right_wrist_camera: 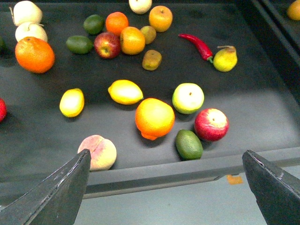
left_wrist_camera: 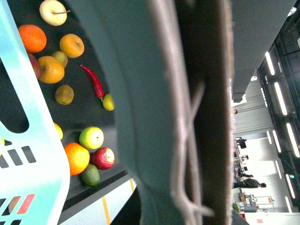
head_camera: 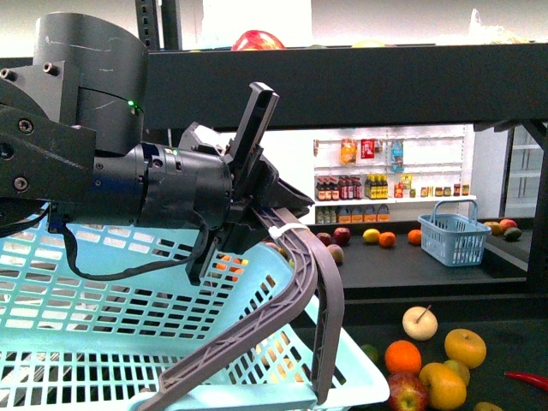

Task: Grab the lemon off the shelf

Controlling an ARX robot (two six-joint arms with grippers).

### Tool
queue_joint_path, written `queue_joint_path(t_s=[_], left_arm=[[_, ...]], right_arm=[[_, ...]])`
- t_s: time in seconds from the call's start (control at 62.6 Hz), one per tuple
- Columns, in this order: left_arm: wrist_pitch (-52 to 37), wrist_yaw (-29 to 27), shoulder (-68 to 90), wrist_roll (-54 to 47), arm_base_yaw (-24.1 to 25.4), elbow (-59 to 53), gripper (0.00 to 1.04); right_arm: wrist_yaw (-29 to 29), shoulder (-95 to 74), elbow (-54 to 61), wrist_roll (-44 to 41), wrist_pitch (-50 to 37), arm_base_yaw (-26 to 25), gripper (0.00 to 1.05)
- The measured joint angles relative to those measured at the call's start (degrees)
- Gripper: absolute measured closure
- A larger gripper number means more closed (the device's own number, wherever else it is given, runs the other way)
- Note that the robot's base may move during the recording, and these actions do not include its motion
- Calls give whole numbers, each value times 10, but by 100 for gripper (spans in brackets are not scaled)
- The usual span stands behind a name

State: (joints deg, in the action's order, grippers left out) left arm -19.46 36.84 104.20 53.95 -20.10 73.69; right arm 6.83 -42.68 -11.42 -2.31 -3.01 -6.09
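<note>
Right wrist view: the lemon (right_wrist_camera: 125,92) lies on the tray floor of the black shelf (right_wrist_camera: 262,98), centre-left of frame, with its upper side uncovered. You have two yellow ovals there: that one, and a second yellow oval (right_wrist_camera: 72,102) to its left, apart from it.

Neighbours:
- The big orange (right_wrist_camera: 154,118) is just beside the lemon at lower right; I can't tell whether they touch.
- A brownish fruit (right_wrist_camera: 152,59) is above it and a green-white apple (right_wrist_camera: 188,98) is to its right, both apart from it.
- A peach (right_wrist_camera: 97,152) sits against the front lip (right_wrist_camera: 164,172) at lower left.

Count in that view, skipping edge slivers:
- 5 orange-coloured round fruit
- 2 red apples
- 3 dark green fruit
- 3 pale cream fruit
- 2 brownish fruit
- 1 red chilli (right_wrist_camera: 197,45)
- 1 yellow pear (right_wrist_camera: 225,58)
- 1 peach
- 1 green-white apple

The right claw (right_wrist_camera: 166,157) is spread wide, fingers in the lower corners of the frame. The front lip runs across between them and the fruit.

Front view: the left claw (head_camera: 257,184) is clamped on the grey basket handle (head_camera: 295,257). The light-blue basket (head_camera: 103,317) fills the lower left of the frame and hides that part of the tray. The left wrist view is mostly the handle close up.
</note>
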Motion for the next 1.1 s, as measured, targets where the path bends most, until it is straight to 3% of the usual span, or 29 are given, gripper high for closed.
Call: queue_joint_path(t_s=[0.176,0.336,0.623,1.103], left_arm=[[0,-1,0,-1,0,0,98],[0,-2,1,-1,0,0,98],[0,0,1,-1,0,0,98],[0,0,1,-1,0,0,98]], right_arm=[[-88,-305,-117,-50,-156,-59,7],[-160,-510,-221,-118,-188,-59,7],[-247,-772,-442,-283,-132,-55,7],[-271,-1009,-695,-587,-7,-64,7]])
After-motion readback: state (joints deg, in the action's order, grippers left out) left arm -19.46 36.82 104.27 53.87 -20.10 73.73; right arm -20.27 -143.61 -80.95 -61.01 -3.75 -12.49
